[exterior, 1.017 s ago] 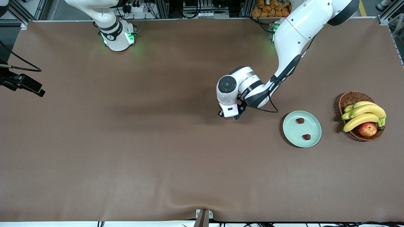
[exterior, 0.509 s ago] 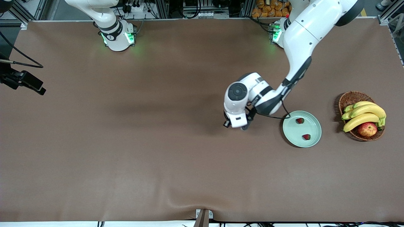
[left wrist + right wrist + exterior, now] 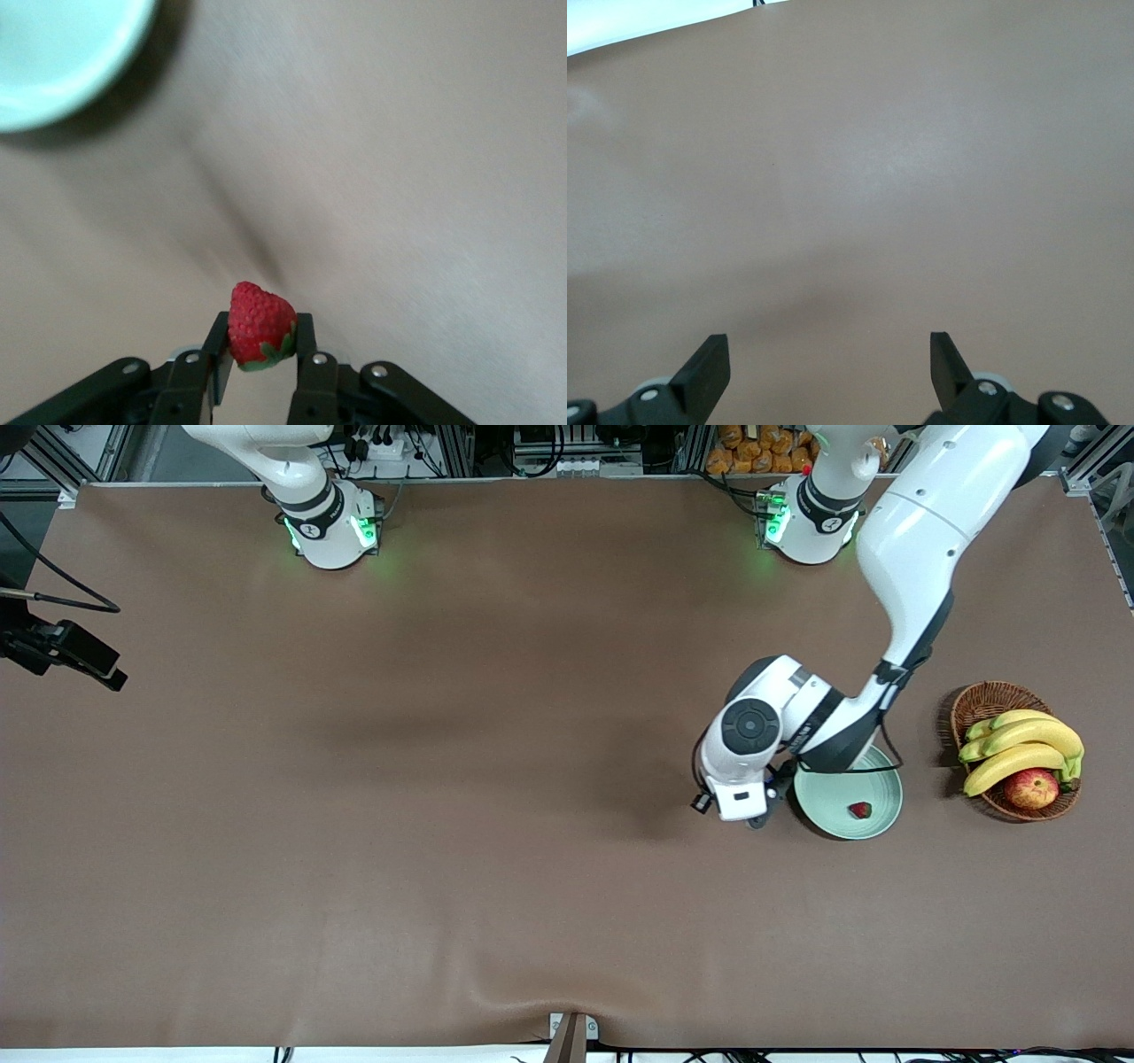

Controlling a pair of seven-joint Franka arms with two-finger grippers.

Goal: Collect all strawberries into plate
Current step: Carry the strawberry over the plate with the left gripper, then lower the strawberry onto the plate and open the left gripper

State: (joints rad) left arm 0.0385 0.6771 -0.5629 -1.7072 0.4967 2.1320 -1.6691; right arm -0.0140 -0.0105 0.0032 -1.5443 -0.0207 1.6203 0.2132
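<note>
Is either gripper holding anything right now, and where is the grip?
The left gripper pinches a strawberry across its leafy cap end. The right gripper is open and holds nothing.

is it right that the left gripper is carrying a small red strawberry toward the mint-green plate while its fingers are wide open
Not quite: the left gripper has its fingers shut on the small red strawberry, as the left wrist view shows. The rest holds: it hangs beside the round mint-green plate, over the brown table.

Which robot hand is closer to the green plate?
Left. The left hand hangs beside the plate holding a strawberry; the right hand waits at the table's right-arm end.
</note>
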